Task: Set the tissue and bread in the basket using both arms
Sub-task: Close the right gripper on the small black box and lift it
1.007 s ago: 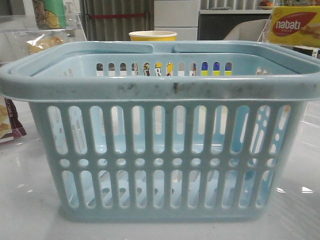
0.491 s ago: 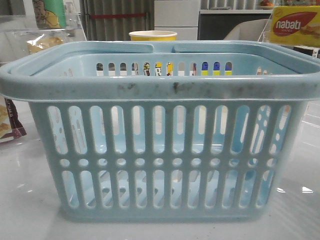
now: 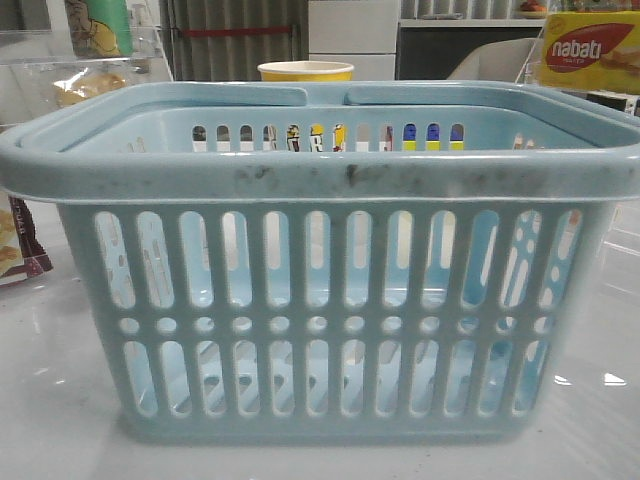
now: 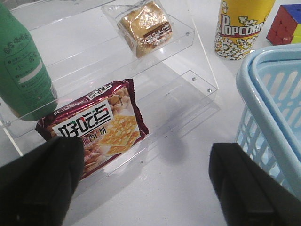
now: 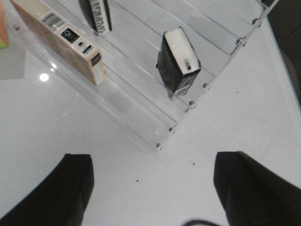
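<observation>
The pale blue basket (image 3: 320, 180) fills the front view; its rim also shows in the left wrist view (image 4: 263, 80). The bread (image 4: 146, 29), golden in a clear packet with a reddish strip, lies on the upper step of a clear acrylic shelf (image 4: 188, 89); it shows faintly in the front view (image 3: 88, 88). My left gripper (image 4: 146, 181) is open and empty above the table, short of the shelf. The tissue (image 5: 178, 59), a small dark pack with pale marks, stands on another clear shelf. My right gripper (image 5: 153, 186) is open and empty, apart from it. No gripper shows in the front view.
On the left shelf sit a dark red cracker bag (image 4: 96, 129) and a green bottle (image 4: 23, 70). A yellow popcorn cup (image 4: 242, 28) and a puzzle cube (image 4: 286, 24) stand beyond the basket. The right shelf (image 5: 160, 141) holds a long beige box (image 5: 61, 40) and another dark pack (image 5: 96, 14). A yellow nabati box (image 3: 590, 50) is far right.
</observation>
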Controlling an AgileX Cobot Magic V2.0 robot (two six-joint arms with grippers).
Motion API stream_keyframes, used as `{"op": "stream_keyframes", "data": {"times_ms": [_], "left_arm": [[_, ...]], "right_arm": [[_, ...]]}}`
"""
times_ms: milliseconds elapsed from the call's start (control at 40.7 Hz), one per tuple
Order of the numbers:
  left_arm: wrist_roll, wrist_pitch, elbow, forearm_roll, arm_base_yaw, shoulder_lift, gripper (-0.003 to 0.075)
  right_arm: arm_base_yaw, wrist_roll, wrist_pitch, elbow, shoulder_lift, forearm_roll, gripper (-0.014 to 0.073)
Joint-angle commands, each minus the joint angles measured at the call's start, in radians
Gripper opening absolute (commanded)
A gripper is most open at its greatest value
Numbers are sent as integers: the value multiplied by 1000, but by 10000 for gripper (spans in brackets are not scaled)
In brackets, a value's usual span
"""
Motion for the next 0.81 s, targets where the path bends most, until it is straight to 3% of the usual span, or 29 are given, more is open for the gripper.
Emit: {"op": "stream_keyframes", "data": {"times_ms": [0, 393, 786], "left_arm": [[-9, -85, -28, -11, -2, 2, 602], [-9, -85, -28, -11, -2, 2, 602], [-9, -85, -28, -11, -2, 2, 602]], "right_arm": [[-20, -45, -7, -118, 67, -27, 625], [-25, -83, 51, -361, 332, -84, 625], [-25, -83, 12, -388, 418, -114, 625]]}}
